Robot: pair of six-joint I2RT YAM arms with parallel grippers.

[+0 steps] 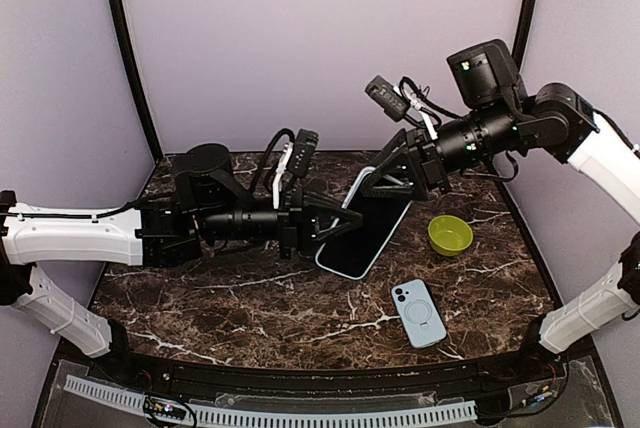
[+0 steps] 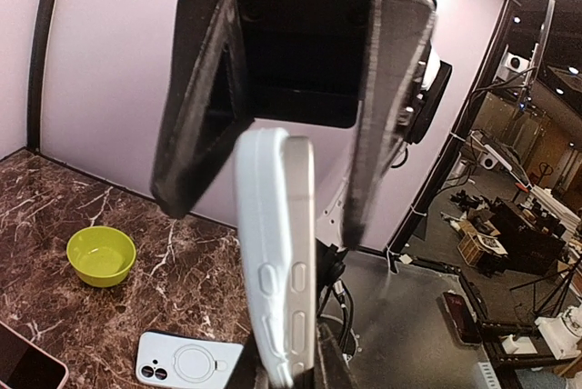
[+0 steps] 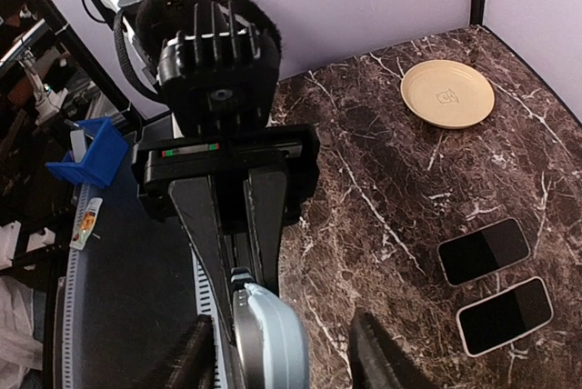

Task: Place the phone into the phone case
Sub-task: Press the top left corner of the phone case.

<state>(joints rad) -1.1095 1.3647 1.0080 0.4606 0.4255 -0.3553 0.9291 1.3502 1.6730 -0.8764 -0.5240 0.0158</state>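
Up above the counter (image 1: pixel 250 298), in mid-air, is where the action is. The left claw (image 3: pixel 238 273) pinches a pale case (image 2: pixel 277 253) by one end, held on edge, with button bumps running down its side. Is a phone already sitting fully inside it? No angle tells me. The right claw (image 2: pixel 264 221) straddles the far end with its fingers spread, a gap on each side and nothing gripped.

Up there too, a dark-screened phone (image 1: pixel 365 243) is held together with the case by the left claw, partly hidden by both claws. My read is middling: the case is lifted and presented, that phone is lifted along with it, and the seating is left to finish. If the case is already loaded, though, we'd be near the finish.

Further out, a second pale shell (image 1: pixel 418 313) with a ring and camera holes lies toward the near edge. A green bowl (image 1: pixel 450 235) sits near the phone's right. Far left, a plate (image 3: pixel 447 94) rests by the wall corner and two more phones (image 3: pixel 482 251) lie side by side.

Open room? There's bare counter front-left. The right is tighter, with bowl and shell close together and the side wall near.
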